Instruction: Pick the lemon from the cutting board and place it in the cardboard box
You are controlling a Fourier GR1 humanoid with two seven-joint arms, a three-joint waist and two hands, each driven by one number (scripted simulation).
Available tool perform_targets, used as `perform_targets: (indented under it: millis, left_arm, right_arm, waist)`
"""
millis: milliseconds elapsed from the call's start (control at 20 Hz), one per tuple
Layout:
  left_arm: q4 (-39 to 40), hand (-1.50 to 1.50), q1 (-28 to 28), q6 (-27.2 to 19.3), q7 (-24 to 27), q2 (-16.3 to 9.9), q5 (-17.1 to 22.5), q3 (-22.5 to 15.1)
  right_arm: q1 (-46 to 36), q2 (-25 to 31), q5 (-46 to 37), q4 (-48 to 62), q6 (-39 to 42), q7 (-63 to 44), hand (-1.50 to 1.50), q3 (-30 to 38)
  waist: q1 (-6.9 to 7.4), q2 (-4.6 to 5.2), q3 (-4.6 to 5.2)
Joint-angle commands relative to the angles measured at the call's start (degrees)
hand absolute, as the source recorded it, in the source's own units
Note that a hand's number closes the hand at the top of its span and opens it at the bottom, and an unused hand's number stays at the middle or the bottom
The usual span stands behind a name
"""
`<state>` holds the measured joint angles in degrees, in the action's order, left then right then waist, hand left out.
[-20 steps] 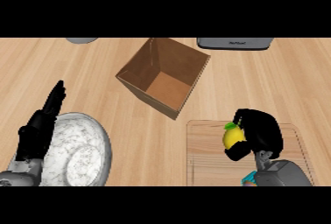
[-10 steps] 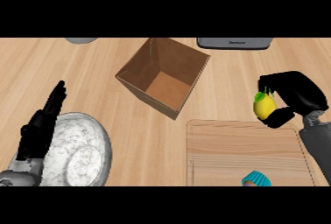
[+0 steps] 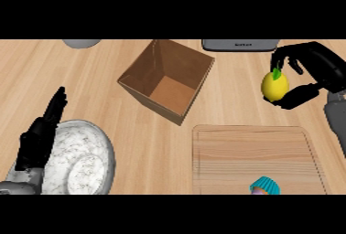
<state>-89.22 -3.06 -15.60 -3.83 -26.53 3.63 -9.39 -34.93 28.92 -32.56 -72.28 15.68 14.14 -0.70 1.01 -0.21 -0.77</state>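
Right black hand (image 3: 312,73) is curling around the yellow lemon (image 3: 275,86), carrying it above the counter, off the light wooden cutting board (image 3: 251,153). Pick done; placement in the open brown cardboard box (image 3: 167,80) pending. Left hand (image 3: 40,135) is resting open.

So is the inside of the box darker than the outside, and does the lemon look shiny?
In the head view, the cardboard box has darker, shaded inner walls, with a brighter orange-brown floor; the lemon, held by the right hand, is bright yellow with no sharp glare spot; the left hand by the plate shows no clear shadow.
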Motion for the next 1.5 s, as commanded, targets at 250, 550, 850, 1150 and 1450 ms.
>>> perform_targets:
  millis: [250,550,850,1150,1450]
  left_arm:
    - [3.1,0.00,3.7,-0.9,1.8,4.3,-2.2,-2.6]
    - [2.8,0.00,3.1,3.4,1.3,1.4,1.3,1.9]
    - [-1.9,0.00,3.6,1.4,-2.7,2.7,-2.6,-1.0]
    - [4.0,0.00,2.3,1.2,1.9,5.0,-3.4,-0.5]
    - [2.3,0.00,-0.8,1.0,-1.7,5.2,-3.9,-0.5]
  right_arm:
    - [-9.0,-5.5,10.8,-2.0,7.5,-0.7,1.50,3.4]
    - [-15.5,-11.8,8.7,-3.2,6.6,-11.5,1.50,-0.2]
    - [-23.3,-18.6,4.7,1.7,4.0,-19.0,1.50,-4.0]
    - [-28.3,-23.4,1.2,13.9,1.4,-17.5,1.50,-6.0]
    - [-30.9,-27.9,-4.0,27.2,-4.1,-15.6,1.50,-8.3]
  waist:
    - [-0.39,0.23,0.80]
    - [-0.31,0.20,0.83]
    - [0.19,0.22,0.81]
    - [0.50,0.71,0.85]
    - [1.14,1.07,0.83]
